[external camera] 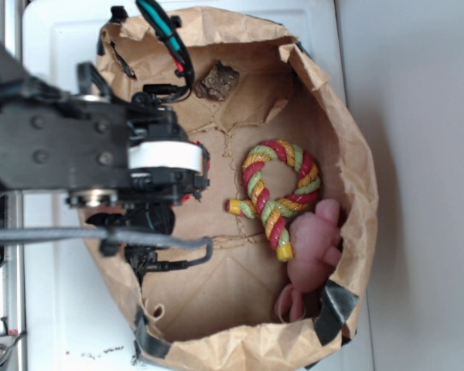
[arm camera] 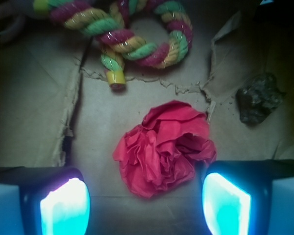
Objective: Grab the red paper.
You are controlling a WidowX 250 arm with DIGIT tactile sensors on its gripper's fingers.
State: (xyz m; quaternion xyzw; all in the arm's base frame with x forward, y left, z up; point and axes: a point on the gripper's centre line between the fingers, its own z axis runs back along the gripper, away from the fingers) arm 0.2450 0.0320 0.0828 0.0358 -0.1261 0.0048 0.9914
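Gripper [arm camera: 146,208] spread wide (holding nothing) with the red paper [arm camera: 164,147] between its fingertips

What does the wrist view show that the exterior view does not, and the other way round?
Only the wrist view shows the whole red paper, lying between the open fingers, untouched. Only the exterior view shows the whole pink plush, the paper bag's rim and the arm. Both show the rope toy and the dark lump.
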